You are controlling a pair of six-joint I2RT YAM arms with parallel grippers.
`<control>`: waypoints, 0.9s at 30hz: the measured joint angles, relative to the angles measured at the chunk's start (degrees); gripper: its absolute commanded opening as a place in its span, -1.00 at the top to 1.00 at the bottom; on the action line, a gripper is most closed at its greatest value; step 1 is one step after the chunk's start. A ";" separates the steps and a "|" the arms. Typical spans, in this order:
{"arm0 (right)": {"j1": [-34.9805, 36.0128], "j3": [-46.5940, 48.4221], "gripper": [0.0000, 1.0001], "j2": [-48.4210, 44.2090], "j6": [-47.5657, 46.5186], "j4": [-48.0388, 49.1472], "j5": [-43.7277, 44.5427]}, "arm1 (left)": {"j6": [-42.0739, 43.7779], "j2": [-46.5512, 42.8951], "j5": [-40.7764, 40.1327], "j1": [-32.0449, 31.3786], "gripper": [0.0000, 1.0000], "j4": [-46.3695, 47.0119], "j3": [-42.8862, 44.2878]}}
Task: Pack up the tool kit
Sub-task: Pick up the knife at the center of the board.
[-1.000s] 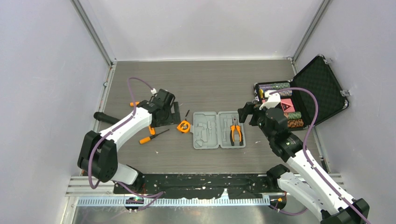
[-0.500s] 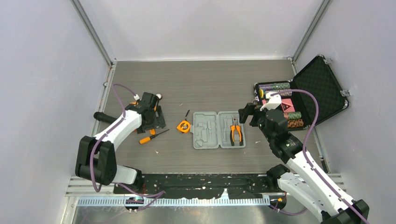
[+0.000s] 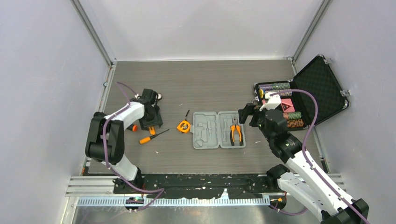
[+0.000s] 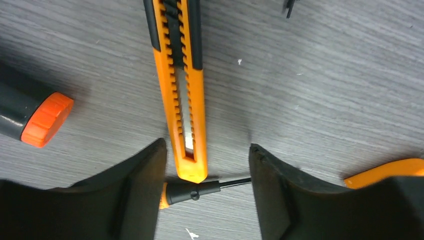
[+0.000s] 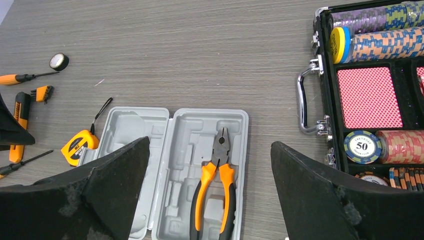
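Left gripper (image 4: 206, 145) poised over the orange utility knife (image 4: 182, 90) near the left edge of the worktop (image 3: 201, 84), jaws partly spread and straddling the knife's end without yet touching it. A small screwdriver (image 4: 195, 190) meets that end; whether the knife lies on it cannot be told. The pinch should take the knife's flanks squarely, leave the screwdriver behind, and lift straight up. The grey tool-kit case (image 3: 218, 129) lies open at mid-worktop with the pliers (image 3: 236, 132) seated in its right half. The right gripper (image 5: 210, 142) hangs above it, jaws wide and empty. Against one second earlier, the left arm has drawn back towards the left edge and its jaws have narrowed; the right arm and case are unchanged.
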 measured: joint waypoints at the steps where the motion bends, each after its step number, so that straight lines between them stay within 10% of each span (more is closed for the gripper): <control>1: 0.00 0.00 -0.91 0.13 -0.02 0.02 0.00 | 0.04 0.35 0.20 0.07 -0.10 0.04 0.33; 10: 0.02 -0.09 -0.91 0.26 -0.15 0.02 -0.02 | 0.46 1.53 1.38 0.87 0.49 0.15 2.93; 19: 0.02 -0.11 -0.91 0.24 -0.17 0.02 -0.09 | -0.50 0.48 0.90 1.01 -0.21 -0.11 2.62; 27: 0.02 -0.39 -0.91 -0.07 -0.20 0.04 -0.24 | -9.07 -1.68 -2.36 1.46 -0.25 -0.26 3.80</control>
